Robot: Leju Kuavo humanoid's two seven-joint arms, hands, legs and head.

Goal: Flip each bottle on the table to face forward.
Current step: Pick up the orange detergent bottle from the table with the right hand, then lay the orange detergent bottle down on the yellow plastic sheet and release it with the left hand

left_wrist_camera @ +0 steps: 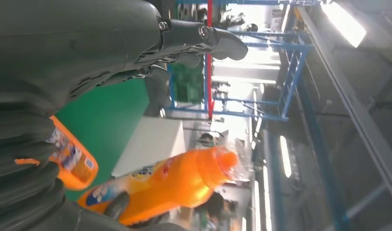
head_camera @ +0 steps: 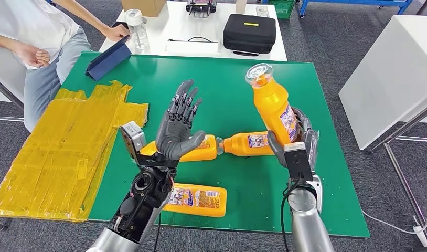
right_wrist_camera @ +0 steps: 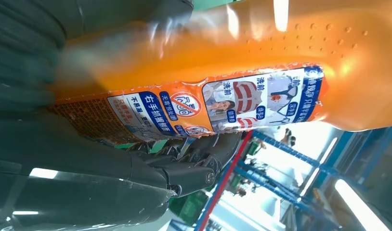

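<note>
A: What lies nearest on the green tabletop (head_camera: 327,210)?

B: An orange bottle on its side (head_camera: 196,199), at the near edge, label up, just in front of the left robot hand (head_camera: 179,128).

A: And that hand's state?

B: It is raised above the tabletop, palm showing, fingers spread apart, holding nothing.

A: The right one?

B: The right robot hand (head_camera: 298,137) is clamped around the lower body of a lifted bottle (head_camera: 273,102). That bottle is off the tabletop, nearly upright but leaning, its clear cap pointing up and away. In the right wrist view its label (right_wrist_camera: 218,103) with blue and red print faces the camera, fingers (right_wrist_camera: 194,156) wrapped beneath it.

A: Any more bottles?

B: Two lying ones between the hands: one (head_camera: 249,143) below the right hand's thumb side, its neck pointing at the left hand, and another (head_camera: 201,149) partly hidden behind the left hand. The first one's neck nearly meets the other's base.

A: Farther off?

B: Crumpled yellow plastic sheeting (head_camera: 64,152) left of the left hand. Beyond the green tabletop, a white table (head_camera: 201,31) carries a black case (head_camera: 249,32) and a clear jar (head_camera: 137,27). A seated person (head_camera: 38,37) holds a blue folder (head_camera: 109,59) at the far left corner.
</note>
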